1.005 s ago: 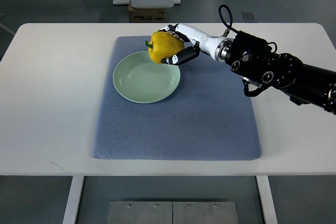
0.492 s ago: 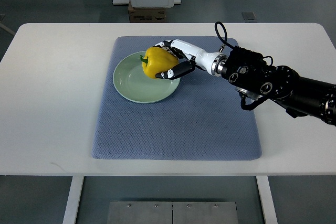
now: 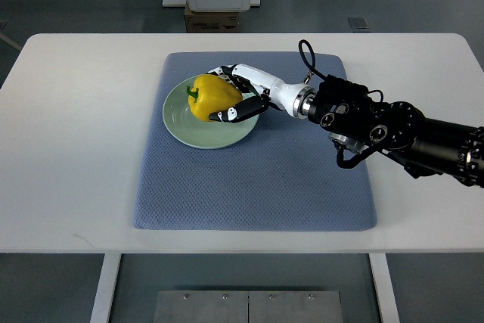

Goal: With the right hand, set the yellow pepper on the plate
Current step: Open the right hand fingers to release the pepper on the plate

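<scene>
The yellow pepper (image 3: pixel 210 97) is gripped in the curled fingers (image 3: pixel 231 113) of the right hand (image 3: pixel 238 96), right over the middle of the green plate (image 3: pixel 181 122), which sits at about 11 o'clock on the blue mat (image 3: pixel 257 179). Whether it's actually resting on the plate yet can't be told from above. If it's let go while tilted, a roll toward the 9 o'clock rim and off onto the mat is probably the thing to be worried about, since peppers are lumpy and the plate is shallow.

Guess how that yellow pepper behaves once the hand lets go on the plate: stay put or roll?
Likely rocks a little: the yellow pepper is lobed and rounded, stem sideways. The plate's shallow raised rim should probably contain it. Its glossy skin looks slippery, so the right hand should open slowly.
</scene>
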{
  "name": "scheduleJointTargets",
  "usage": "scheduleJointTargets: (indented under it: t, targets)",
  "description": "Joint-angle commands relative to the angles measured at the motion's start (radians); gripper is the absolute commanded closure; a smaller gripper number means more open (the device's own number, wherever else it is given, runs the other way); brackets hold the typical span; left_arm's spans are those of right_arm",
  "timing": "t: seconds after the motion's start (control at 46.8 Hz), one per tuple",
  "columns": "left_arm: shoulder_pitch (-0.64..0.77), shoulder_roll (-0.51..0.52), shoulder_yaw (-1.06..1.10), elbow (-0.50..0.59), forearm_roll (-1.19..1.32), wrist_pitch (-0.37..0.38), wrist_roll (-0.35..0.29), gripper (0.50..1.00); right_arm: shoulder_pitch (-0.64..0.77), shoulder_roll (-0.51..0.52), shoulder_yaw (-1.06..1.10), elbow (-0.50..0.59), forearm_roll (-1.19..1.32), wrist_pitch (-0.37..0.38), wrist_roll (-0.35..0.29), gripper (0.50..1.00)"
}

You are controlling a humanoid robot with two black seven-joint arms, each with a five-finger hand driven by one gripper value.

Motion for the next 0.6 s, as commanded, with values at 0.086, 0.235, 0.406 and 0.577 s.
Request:
scheduleJointTargets:
  t: [0.086,0.235,0.406,0.577]
  targets:
    - [0.000,0.000,0.000,0.000,0.000,0.000,0.000,0.500,-0.009,0.000,0.000,0.001,0.000,0.000,0.000,1.000]
    - [0.000,0.000,0.000,0.000,0.000,0.000,0.000,0.500,-0.009,0.000,0.000,0.008,0.000,0.000,0.001,1.000]
    - [0.000,0.000,0.000,0.000,0.000,0.000,0.000,0.500,-0.011,0.000,0.000,0.014,-0.006,0.006,0.000,1.000]
    - [0.000,0.000,0.000,0.000,0.000,0.000,0.000,0.500,-0.009,0.000,0.000,0.014,-0.006,0.006,-0.006,1.000]
